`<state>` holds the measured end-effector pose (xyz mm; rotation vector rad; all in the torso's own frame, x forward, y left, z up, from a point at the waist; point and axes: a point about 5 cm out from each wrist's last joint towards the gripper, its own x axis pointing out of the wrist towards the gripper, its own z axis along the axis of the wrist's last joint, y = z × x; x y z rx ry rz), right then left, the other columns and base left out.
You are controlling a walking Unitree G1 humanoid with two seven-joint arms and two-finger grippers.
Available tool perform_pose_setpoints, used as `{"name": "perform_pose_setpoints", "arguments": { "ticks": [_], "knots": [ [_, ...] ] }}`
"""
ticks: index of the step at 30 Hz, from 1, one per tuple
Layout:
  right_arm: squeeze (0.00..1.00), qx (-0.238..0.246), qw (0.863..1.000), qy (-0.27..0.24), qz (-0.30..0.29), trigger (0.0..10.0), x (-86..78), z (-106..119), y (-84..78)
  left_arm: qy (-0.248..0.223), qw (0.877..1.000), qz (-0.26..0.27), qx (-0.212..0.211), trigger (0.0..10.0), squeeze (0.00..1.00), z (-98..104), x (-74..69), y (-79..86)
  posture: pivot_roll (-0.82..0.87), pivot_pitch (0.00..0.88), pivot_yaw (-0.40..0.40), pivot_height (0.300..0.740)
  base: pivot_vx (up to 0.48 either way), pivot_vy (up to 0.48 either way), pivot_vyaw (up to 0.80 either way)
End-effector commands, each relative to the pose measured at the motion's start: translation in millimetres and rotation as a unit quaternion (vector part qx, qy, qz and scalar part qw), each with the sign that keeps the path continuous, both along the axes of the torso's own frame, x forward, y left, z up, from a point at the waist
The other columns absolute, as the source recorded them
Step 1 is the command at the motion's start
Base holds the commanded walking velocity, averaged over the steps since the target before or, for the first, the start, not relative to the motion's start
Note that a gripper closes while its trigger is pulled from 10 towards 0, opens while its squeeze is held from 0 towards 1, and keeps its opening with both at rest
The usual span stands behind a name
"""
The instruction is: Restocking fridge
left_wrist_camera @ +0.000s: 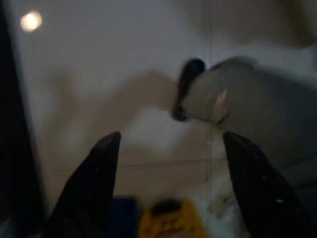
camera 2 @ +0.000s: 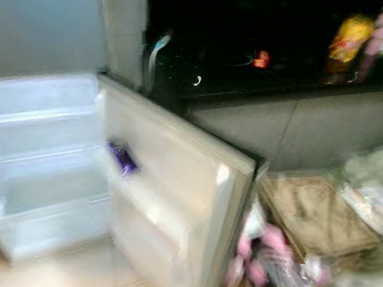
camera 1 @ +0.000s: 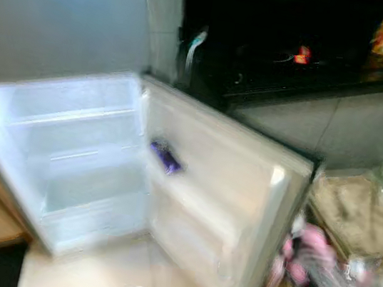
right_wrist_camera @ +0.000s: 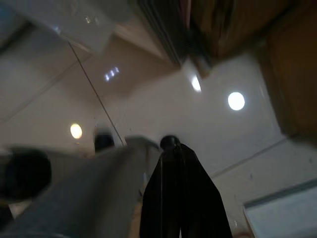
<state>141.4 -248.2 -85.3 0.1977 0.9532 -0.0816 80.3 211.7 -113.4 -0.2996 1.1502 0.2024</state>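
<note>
The fridge (camera 1: 66, 161) stands open, its door (camera 1: 217, 212) swung right beside floor clutter (camera 1: 331, 273). Pale floor (camera 1: 107, 275) lies near. The left gripper (left_wrist_camera: 168, 163) is spread wide; the right gripper (right_wrist_camera: 181, 198) has its fingers pressed together.

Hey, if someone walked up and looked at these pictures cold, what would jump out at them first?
The small white fridge standing wide open at the left, its shelves looking bare. On its swung-out door, a small purple item sits in the shelf. To the right, a cluttered pile of bags and packages lies on the floor below a dark counter with a yellow packet on it.
</note>
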Motion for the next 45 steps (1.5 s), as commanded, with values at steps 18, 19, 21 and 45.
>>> {"name": "perform_pose_setpoints", "arguments": {
  "ticks": [18, 19, 21, 45],
  "knots": [
    [0.00, 0.003, 1.000, -0.009, 0.003, 10.0, 3.8, 1, 2.0, -0.019, 1.000, -0.008, 0.013, 10.0, 0.00, 5, 14.5, 7.2, -0.10, 0.000, 0.034, 0.740, 0.000, -0.171, 0.00],
    [0.00, 0.003, 1.000, -0.020, 0.004, 10.0, 9.8, 4, 1.3, -0.020, 1.000, -0.008, 0.013, 10.0, 0.00, 5, 14.6, 7.3, -0.10, 0.000, 0.034, 0.740, 0.000, 0.000, 0.00],
    [0.00, 0.004, 0.999, -0.035, 0.004, 10.0, 17.9, 8, 0.4, -0.020, 1.000, -0.008, 0.013, 10.0, 0.00, 5, 14.9, 7.4, -0.10, 0.000, 0.034, 0.740, 0.000, 0.000, 0.00],
    [0.00, 0.022, 0.917, -0.392, 0.063, 10.0, 202.4, 166, 17.0, -0.023, 1.000, -0.005, 0.009, 10.0, 0.00, 4, 11.7, 8.1, -0.08, 0.000, 0.037, 0.740, 0.000, 0.000, 0.00]
  ]
}}
